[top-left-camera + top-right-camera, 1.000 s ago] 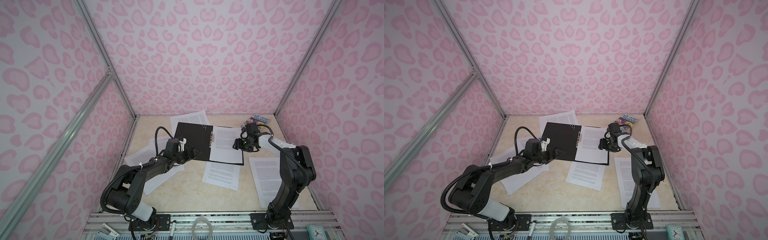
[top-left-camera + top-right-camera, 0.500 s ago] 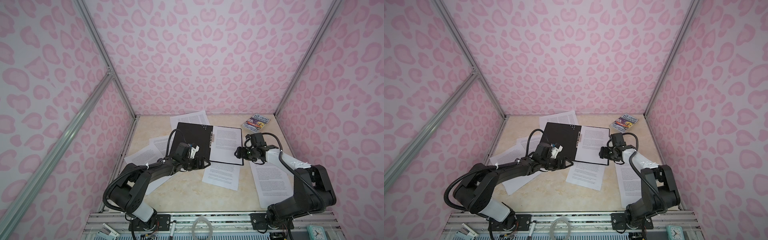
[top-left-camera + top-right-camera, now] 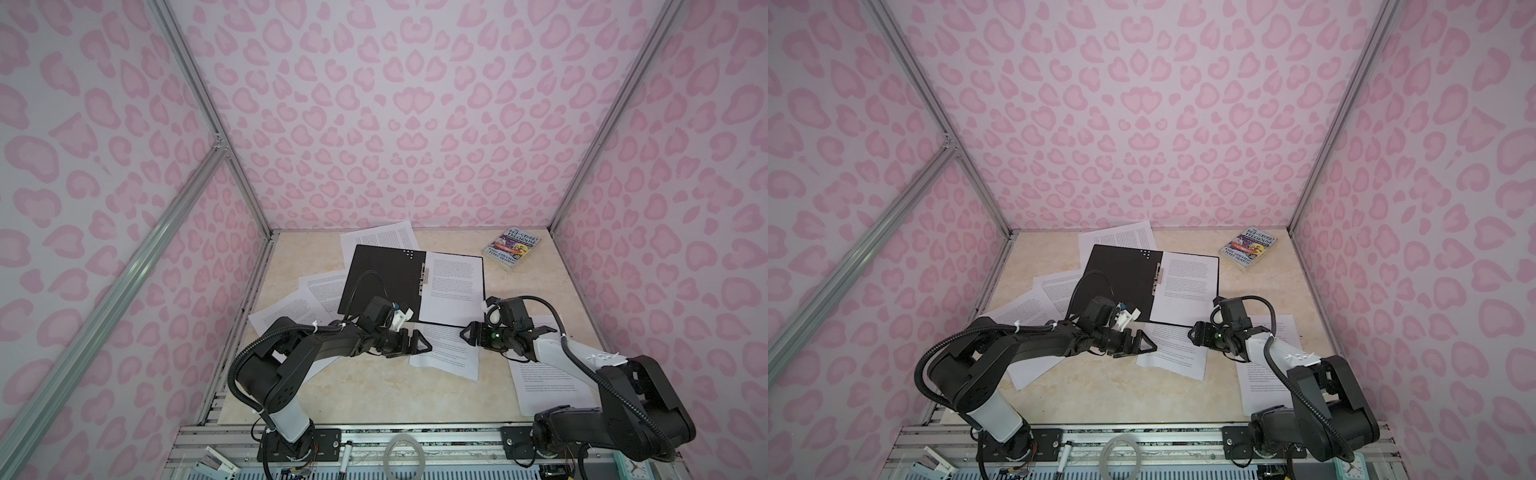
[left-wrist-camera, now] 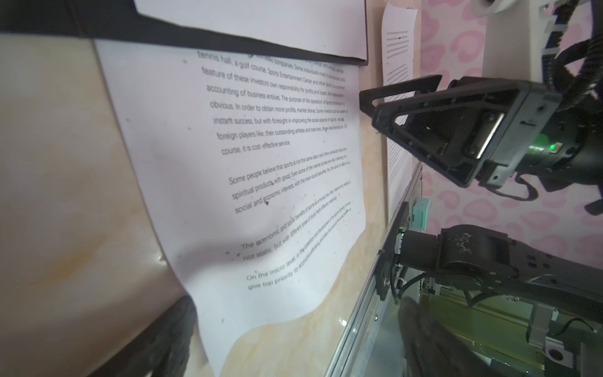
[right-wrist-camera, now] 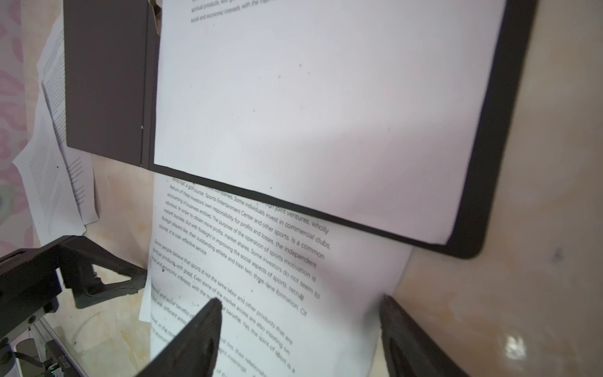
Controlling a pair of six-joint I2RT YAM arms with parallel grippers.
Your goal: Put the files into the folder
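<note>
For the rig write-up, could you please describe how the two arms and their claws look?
Both are mostly black. The left arm has a white base segment, the right arm a white forearm shell. Black corrugated cables loop above each wrist. The left claw and right claw have black, triangular, open-frame fingers; a green light glows on the right one's body.

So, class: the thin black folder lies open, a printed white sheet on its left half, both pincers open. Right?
No: both top views show the printed white sheet on the right half of the thin black folder; left pincer and right pincer are open.
</note>
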